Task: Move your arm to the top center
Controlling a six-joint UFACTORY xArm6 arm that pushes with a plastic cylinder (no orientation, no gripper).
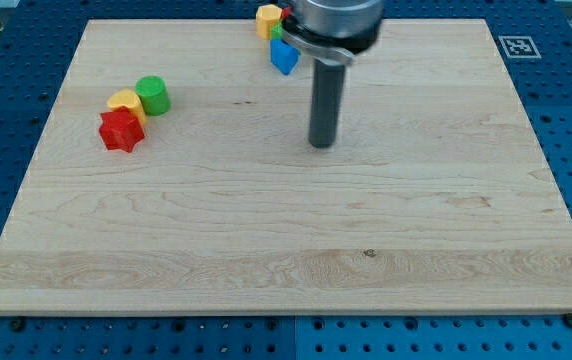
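Note:
My dark rod comes down from the view's top centre and my tip (322,144) rests on the wooden board (286,250), a little above the board's middle. A blue block (284,57) lies up and to the left of my tip, apart from it. Above it, at the board's top edge, sit a yellow block (268,19) and a green block (277,32), with a sliver of red (285,14) partly hidden behind the arm's body.
At the view's left a red star-shaped block (121,129), a yellow block (124,101) and a green cylinder (152,95) sit clustered together. A black-and-white marker tag (516,46) is at the board's top right corner. Blue pegboard surrounds the board.

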